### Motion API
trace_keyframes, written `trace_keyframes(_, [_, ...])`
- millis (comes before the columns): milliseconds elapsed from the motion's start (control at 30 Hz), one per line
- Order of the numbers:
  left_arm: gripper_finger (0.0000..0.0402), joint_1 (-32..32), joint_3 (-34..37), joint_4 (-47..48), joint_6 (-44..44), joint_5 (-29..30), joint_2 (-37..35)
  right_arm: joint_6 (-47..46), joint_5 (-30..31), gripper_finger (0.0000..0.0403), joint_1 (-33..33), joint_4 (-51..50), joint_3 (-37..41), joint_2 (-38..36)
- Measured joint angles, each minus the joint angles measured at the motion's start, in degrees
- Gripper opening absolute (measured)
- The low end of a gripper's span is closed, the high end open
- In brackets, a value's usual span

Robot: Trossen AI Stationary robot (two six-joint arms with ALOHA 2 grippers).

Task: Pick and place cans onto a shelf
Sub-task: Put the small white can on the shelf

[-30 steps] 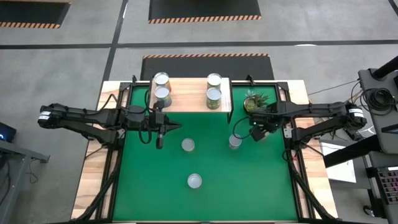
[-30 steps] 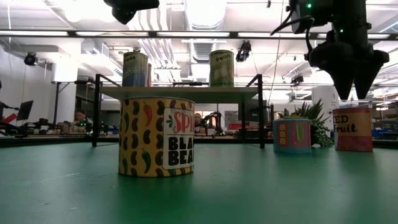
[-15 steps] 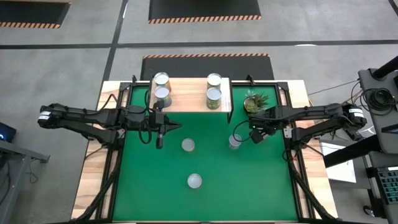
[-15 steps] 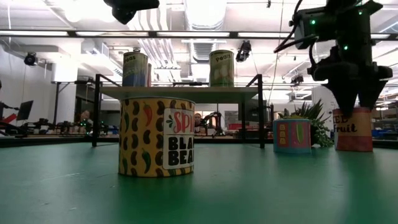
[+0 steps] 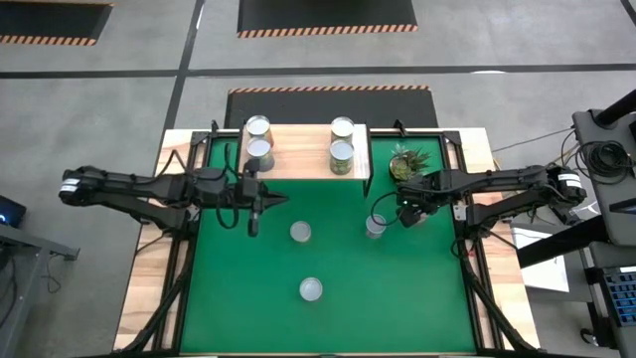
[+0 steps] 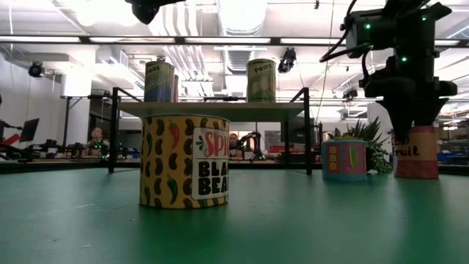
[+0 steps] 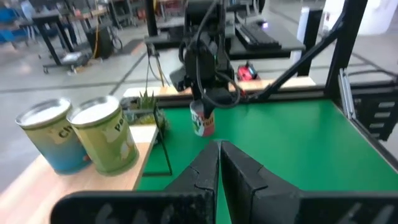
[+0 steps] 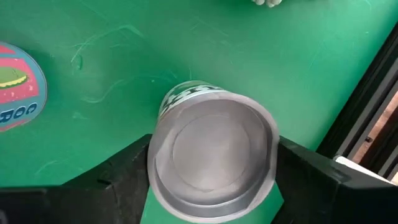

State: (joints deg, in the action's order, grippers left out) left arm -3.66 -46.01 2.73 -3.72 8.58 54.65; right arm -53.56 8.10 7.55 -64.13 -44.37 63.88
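High view: four cans (image 5: 341, 156) already on the shelf (image 5: 303, 147), four left on the green table (image 5: 328, 318), right gripper (image 5: 418, 205) low around the fruit can (image 5: 375, 227), fingers each side, not yet clamped, left gripper (image 5: 253, 227) shut, empty, idle near the shelf.

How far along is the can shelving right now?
Done: four label-wrapped tin cans stand on the light-wood shelf.

In hand: the right gripper straddles the red fruit-label can on the green table, fingers either side, not lifted.

Left: that can, the yellow black-beans can, the blue corn can and one more can. The left gripper waits shut near the shelf.
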Motion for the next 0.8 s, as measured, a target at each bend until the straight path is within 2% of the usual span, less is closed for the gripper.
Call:
trace_keyframes(200, [0.0,0.0,2.61,-2.89,-0.22,0.0,-5.71,0.67,-0.15,0.0291,-0.13,-1.66,-3.76,-0.34])
trace_keyframes(433, [0.0,-0.02,4.01,-4.27,-0.65,0.0,-11.61,1.06,2.11,0.0293,-3.69,-6.74,-17.54,-0.28])
trace_keyframes(567, [0.0,-0.02,7.54,-8.62,-0.71,0.02,-15.49,-0.41,7.33,0.0292,-8.02,-9.43,-26.89,0.12])
trace_keyframes(800, [0.0,-0.02,10.68,-11.3,-0.7,0.02,-20.56,2.01,18.45,0.0289,-15.26,-7.21,-39.99,1.46])
